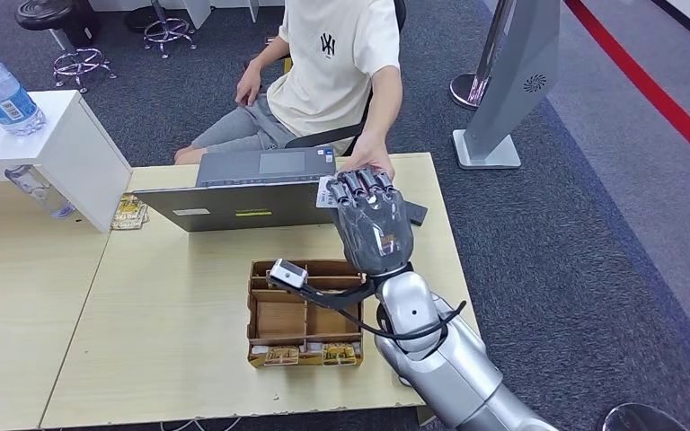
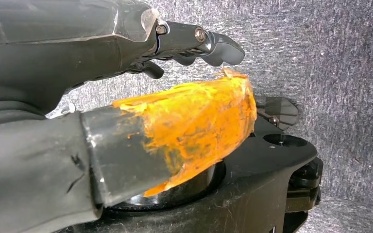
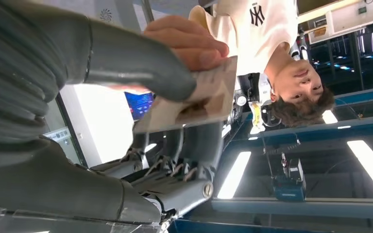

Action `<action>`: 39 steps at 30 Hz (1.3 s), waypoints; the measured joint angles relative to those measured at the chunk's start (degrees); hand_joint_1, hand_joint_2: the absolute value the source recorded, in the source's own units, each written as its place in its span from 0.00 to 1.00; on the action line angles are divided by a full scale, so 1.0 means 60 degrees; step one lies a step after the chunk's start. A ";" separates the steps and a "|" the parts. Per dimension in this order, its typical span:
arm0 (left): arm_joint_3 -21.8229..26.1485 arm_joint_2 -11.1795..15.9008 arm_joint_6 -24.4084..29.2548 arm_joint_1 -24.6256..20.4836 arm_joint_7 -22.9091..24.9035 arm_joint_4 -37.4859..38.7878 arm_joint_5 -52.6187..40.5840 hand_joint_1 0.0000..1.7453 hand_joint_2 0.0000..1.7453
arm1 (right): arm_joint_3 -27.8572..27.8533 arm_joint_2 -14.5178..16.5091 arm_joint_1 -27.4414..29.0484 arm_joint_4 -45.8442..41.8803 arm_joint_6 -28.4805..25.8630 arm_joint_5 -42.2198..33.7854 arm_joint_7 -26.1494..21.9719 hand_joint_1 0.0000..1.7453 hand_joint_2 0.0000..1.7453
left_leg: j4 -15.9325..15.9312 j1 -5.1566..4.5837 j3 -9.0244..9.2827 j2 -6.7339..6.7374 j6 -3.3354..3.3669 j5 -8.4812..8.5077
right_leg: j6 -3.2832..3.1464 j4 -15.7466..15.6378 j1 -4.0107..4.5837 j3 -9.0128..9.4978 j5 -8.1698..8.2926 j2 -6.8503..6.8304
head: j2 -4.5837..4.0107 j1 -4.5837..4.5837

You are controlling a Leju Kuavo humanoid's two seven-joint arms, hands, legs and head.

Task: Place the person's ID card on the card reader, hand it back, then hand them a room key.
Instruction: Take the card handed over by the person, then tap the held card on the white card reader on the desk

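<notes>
The pale rectangular ID card is pinched by the grey right hand just beyond the open grey laptop; the person's hand apparently grips it too. The left hand hangs with fingers apart, holding nothing.

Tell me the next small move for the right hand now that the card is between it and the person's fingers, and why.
Probably hold the right hand steady rather than pull or release. In the right wrist view its thumb presses on the card while the person's hand also grips it, so both hold it. Which way the card is passing can't be told; wait until the person lets go or pulls.
</notes>
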 joint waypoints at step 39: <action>-0.3519 -0.0563 0.0706 0.2755 0.3211 -0.5421 0.5912 0.00 0.00 | -0.3001 0.0128 0.4669 -0.2028 0.5857 -1.3945 -0.5895 1.00 1.00 | -0.0001 -0.0001 -0.0016 -0.0001 -0.0003 -0.0025 | 0.0004 -0.0013 -0.0001 -0.0014 -0.0014 -0.0006 | 0.0000 -0.0001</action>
